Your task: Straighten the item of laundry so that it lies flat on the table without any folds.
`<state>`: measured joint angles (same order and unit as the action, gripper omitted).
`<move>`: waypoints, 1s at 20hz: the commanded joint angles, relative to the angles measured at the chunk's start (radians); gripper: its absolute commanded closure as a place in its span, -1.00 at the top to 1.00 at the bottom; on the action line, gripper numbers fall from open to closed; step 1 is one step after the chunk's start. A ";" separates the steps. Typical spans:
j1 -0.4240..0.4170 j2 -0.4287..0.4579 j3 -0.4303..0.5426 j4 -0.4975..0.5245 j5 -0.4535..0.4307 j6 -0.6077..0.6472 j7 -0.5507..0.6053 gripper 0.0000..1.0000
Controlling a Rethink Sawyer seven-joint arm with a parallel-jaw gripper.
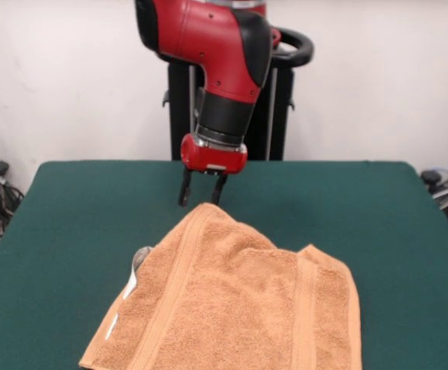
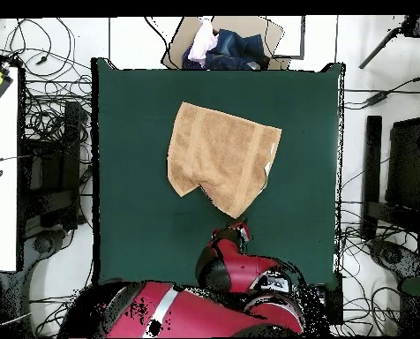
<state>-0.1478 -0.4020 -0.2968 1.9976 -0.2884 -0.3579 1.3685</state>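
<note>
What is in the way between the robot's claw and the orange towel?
Nothing visible. The gripper hangs just behind the towel, close to its far corner, with only bare green table around them. The fingers point down, slightly apart, holding nothing.

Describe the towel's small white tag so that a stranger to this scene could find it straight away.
Start at the green table and find the orange-tan towel lying on it. In the front view, follow the towel's left edge to the tag: one of the two white patches on the cloth.
</note>
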 commanded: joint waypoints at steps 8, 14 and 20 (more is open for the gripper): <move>0.179 0.159 -0.143 -0.196 0.051 -0.154 0.075 1.00; 0.223 0.222 -0.173 -0.239 0.098 -0.166 0.099 1.00; 0.193 0.180 -0.126 -0.244 0.070 -0.209 0.157 1.00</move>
<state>0.0556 -0.2325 -0.4802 1.8751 -0.2709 -0.4838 1.3685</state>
